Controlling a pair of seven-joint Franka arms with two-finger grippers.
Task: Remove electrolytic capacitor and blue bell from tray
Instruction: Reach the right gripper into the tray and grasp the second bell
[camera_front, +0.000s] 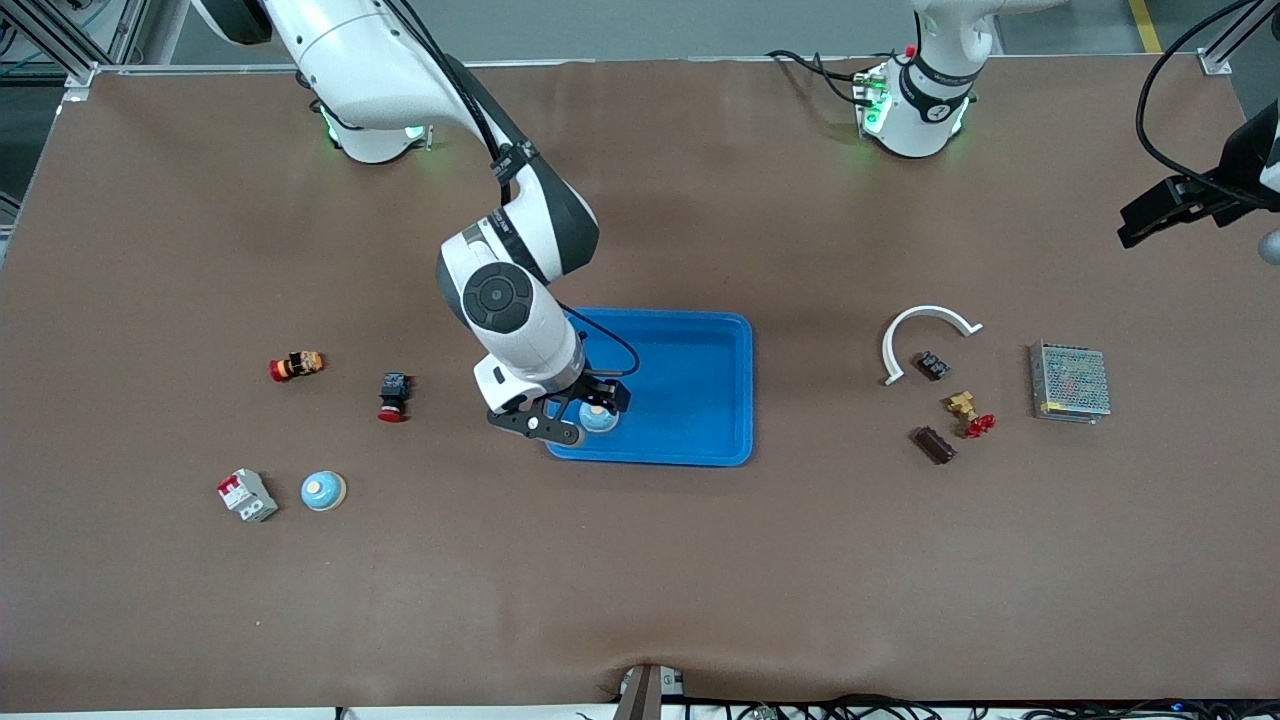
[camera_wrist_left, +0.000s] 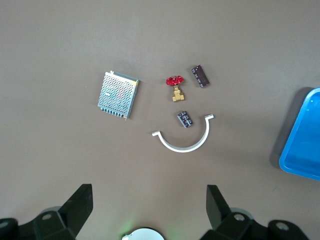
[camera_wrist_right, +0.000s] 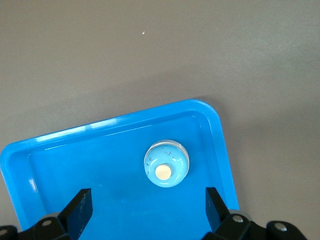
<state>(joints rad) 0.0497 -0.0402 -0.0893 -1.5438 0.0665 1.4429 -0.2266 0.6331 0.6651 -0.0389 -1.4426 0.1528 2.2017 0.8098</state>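
Note:
A light-blue bell (camera_front: 600, 418) with a cream button lies in the blue tray (camera_front: 700, 400), in the corner nearest the front camera at the right arm's end. My right gripper (camera_front: 572, 412) hangs open just above it. In the right wrist view the bell (camera_wrist_right: 166, 163) sits free on the tray floor (camera_wrist_right: 75, 170), ahead of the open gripper (camera_wrist_right: 147, 210). Two dark capacitors (camera_front: 933, 365) (camera_front: 935, 445) lie on the table toward the left arm's end, also in the left wrist view (camera_wrist_left: 185, 119) (camera_wrist_left: 200, 76). My left gripper (camera_wrist_left: 149, 205) is open and empty, held high (camera_front: 1150, 218).
A second bell (camera_front: 323, 490), a breaker (camera_front: 247, 495) and two push buttons (camera_front: 392, 396) (camera_front: 296, 366) lie toward the right arm's end. Beside the capacitors are a white curved bracket (camera_front: 925, 335), a red-handled brass valve (camera_front: 970, 415) and a mesh power supply (camera_front: 1070, 382).

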